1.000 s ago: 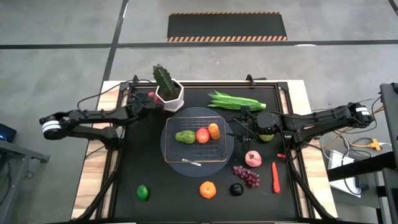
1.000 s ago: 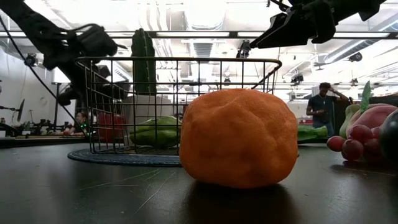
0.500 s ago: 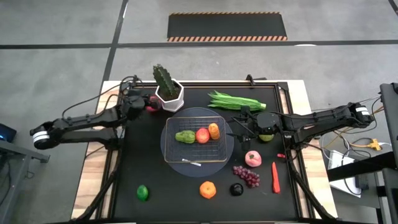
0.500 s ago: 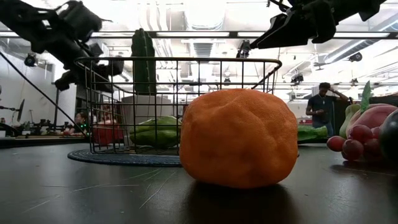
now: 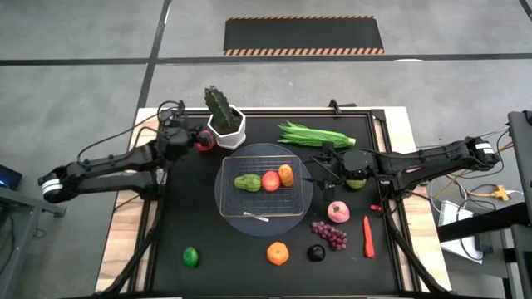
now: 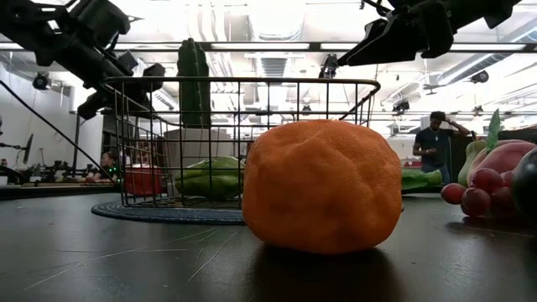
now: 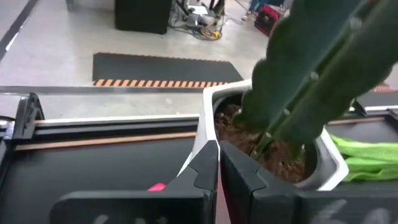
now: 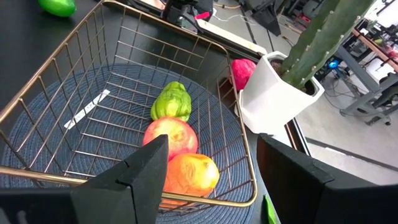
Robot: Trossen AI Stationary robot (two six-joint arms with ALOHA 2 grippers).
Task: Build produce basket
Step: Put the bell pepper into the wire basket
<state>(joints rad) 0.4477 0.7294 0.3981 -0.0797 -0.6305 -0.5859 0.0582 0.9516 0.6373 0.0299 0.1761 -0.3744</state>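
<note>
The wire basket (image 5: 224, 187) sits mid-table and holds a green piece (image 5: 247, 183), a red one (image 5: 270, 180) and an orange one (image 5: 286, 174). My left gripper (image 7: 219, 149) is shut with nothing between its fingertips. It hangs raised (image 6: 155, 74) at the far left, beside the cactus pot (image 5: 226, 124). A red pepper (image 5: 206, 141) lies on the table just below it. My right gripper (image 8: 212, 142) hovers open at the basket's right rim, pointing into the basket (image 8: 124, 112). A green apple (image 5: 357, 182) lies under that arm.
Loose produce lies along the near edge: a lime (image 5: 191, 257), an orange (image 5: 278, 252), a dark fruit (image 5: 316, 252), grapes (image 5: 330, 234), a pink piece (image 5: 337, 211) and a red chili (image 5: 368, 236). A green bean bunch (image 5: 316, 133) lies far right of the pot.
My left gripper has risen from beside the cactus pot and tipped its fingers upward. The red pepper under it, which stood taller behind the basket in the low view, now sits lower on the table.
</note>
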